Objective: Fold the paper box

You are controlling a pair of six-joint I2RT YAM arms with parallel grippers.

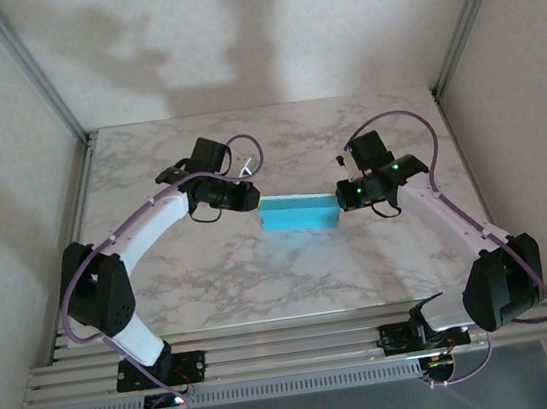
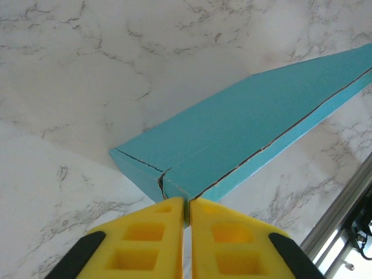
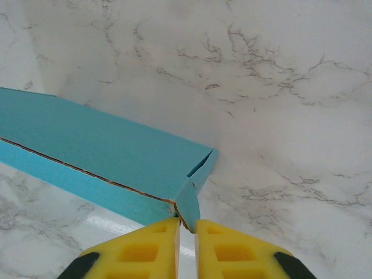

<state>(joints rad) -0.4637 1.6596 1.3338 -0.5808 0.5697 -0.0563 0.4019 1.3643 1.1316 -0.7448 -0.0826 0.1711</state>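
Note:
The paper box (image 1: 300, 212) is a shallow turquoise rectangular box in the middle of the marble table, spanning between my two grippers. My left gripper (image 1: 256, 199) is at its left end; in the left wrist view the yellow fingers (image 2: 157, 232) are shut on the near corner of the box (image 2: 244, 128), with card edge pinched between them. My right gripper (image 1: 339, 196) is at its right end; its yellow fingers (image 3: 226, 244) are closed on the corner flap of the box (image 3: 104, 151). The box appears lifted well off the table.
The marble tabletop (image 1: 293, 273) spreads around the box. Aluminium frame rails (image 1: 273, 351) run along the near edge by the arm bases, and upright posts (image 1: 461, 18) stand at the back corners.

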